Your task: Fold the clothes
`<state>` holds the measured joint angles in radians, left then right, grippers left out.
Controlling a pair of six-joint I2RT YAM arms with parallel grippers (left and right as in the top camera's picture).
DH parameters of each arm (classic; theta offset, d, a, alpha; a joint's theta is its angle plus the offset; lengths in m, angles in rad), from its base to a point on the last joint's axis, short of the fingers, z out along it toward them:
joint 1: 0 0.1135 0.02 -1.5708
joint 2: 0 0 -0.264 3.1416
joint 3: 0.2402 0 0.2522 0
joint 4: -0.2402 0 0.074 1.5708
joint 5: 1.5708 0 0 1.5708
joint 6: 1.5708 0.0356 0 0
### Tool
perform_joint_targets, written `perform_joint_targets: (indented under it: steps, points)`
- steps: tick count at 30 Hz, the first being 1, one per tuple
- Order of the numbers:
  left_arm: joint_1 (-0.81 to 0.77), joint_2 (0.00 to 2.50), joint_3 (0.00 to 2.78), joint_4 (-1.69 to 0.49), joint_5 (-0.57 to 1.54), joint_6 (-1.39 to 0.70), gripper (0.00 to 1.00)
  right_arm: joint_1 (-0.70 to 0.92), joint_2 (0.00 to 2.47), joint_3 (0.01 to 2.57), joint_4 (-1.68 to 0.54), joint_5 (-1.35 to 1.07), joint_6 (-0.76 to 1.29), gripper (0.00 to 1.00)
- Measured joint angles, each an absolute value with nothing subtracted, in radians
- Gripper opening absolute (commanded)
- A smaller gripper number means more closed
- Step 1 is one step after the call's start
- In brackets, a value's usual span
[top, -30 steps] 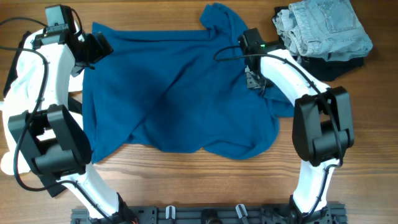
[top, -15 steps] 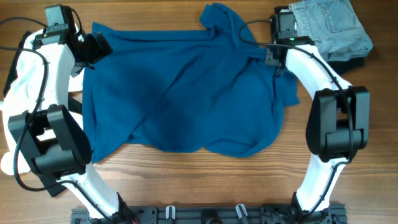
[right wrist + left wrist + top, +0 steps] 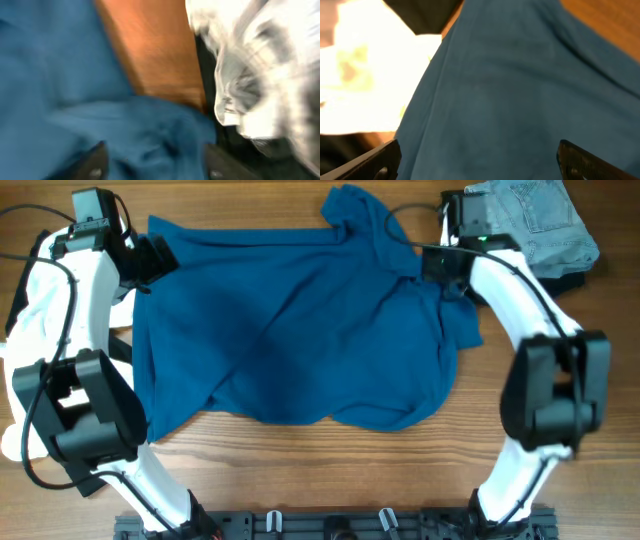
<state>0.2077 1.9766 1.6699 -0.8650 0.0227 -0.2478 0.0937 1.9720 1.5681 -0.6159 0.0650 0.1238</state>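
Your left gripper [image 3: 479, 152] spreads its fingers [image 3: 375, 162] wide, the shirt [image 3: 510, 85] lying loose below them. Your right gripper [image 3: 155, 161] is open above the bunched shirt.

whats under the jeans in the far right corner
A black layer pokes out beneath the pale jeans along their near edge. The jeans cover most of it, so its shape and what it is cannot be told.

Wood-grain table [image 3: 300, 470] w/ black rail [image 3: 330, 526] at near edge, evenly lit.
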Motion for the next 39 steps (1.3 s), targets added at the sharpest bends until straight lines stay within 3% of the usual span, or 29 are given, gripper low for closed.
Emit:
perform_joint_targets:
  steps: [1,11,19,30,39]
  points:
    - [0.209,1.966,1.671,-0.877,0.020,-0.244,1.00,0.094,1.928,1.575,-0.624,0.050,0.129,0.99]
    - [0.215,1.549,1.711,-1.172,0.070,-0.271,1.00,0.094,1.361,1.657,-0.785,-0.181,0.212,1.00]
    - [0.216,1.395,1.676,-1.483,-0.023,-0.472,1.00,0.094,1.293,1.653,-0.979,-0.310,0.231,1.00]
    - [0.216,1.213,0.897,-1.054,-0.037,-0.831,0.96,0.094,1.386,1.623,-1.078,-0.321,0.192,0.99]
    - [0.216,1.127,0.543,-0.813,-0.028,-0.987,0.93,0.094,1.460,1.620,-1.080,-0.322,0.178,0.99]
